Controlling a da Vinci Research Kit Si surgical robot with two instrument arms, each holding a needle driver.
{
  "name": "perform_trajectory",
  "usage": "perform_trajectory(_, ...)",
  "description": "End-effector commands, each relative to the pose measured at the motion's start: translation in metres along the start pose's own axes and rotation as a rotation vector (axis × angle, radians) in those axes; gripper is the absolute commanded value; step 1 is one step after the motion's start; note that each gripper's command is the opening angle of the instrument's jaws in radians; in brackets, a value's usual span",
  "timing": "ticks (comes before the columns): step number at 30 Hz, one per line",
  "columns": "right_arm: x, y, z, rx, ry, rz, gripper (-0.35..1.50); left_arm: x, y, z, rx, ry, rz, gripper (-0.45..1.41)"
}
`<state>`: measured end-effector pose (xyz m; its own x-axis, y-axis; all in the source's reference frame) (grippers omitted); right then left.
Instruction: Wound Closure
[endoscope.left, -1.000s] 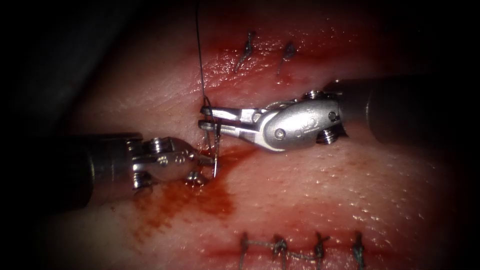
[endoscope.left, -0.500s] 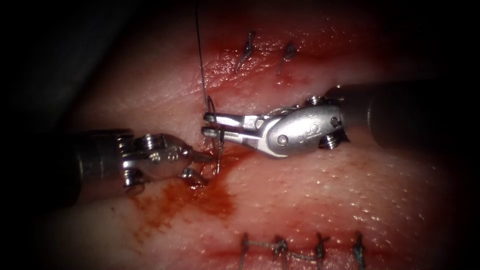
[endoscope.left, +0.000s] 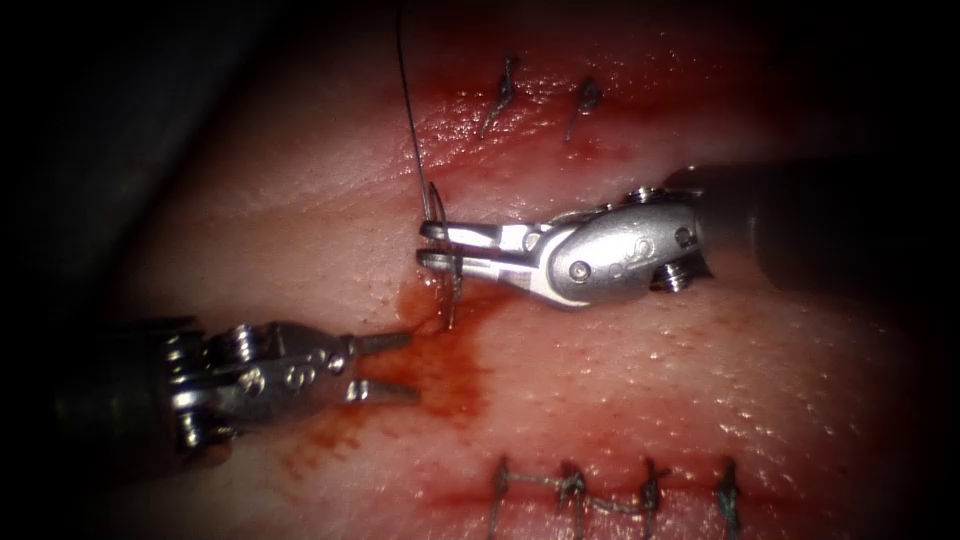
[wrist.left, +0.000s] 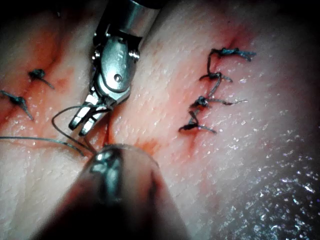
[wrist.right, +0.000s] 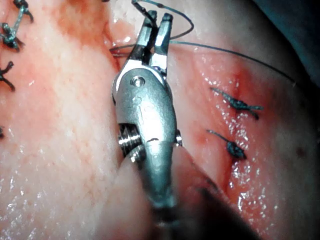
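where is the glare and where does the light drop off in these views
endoscope view: light pools mid-picture and fades to black at the edges; glare on the right tool, jaws parted, with thread looped round them, its lower end by the red fluid; left tool open, empty. left wrist view: wet glints on the tissue. right wrist view: sheen on the right tool.

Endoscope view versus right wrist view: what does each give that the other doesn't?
Endoscope: the left tool, jaws open, holding nothing, beside the red fluid. Right wrist: the thread arcing round past the jaw tips. Shared: the right tool with its jaws parted, the thread, two stitches. Whether the needle's tip is in the tissue is unclear.
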<state>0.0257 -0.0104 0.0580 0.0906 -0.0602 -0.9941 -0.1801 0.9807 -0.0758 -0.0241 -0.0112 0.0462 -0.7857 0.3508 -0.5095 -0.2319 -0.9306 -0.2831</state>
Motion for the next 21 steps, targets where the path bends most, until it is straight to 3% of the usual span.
perform_trajectory(1,-0.0004,-0.0001,0.0012,0.011,-0.001,-0.005,-0.35,0.0003,0.0006,0.001,-0.004,0.006,-0.002,0.42)
perform_trajectory(10,-0.0014,0.0011,0.0023,0.039,0.001,0.105,-0.35,0.001,0.0033,0.004,-0.033,0.054,-0.004,0.32)
perform_trajectory(21,-0.0023,0.0032,0.002,0.037,-0.009,0.162,-0.35,-0.0022,0.0032,0.006,-0.03,0.049,0.005,0.29)
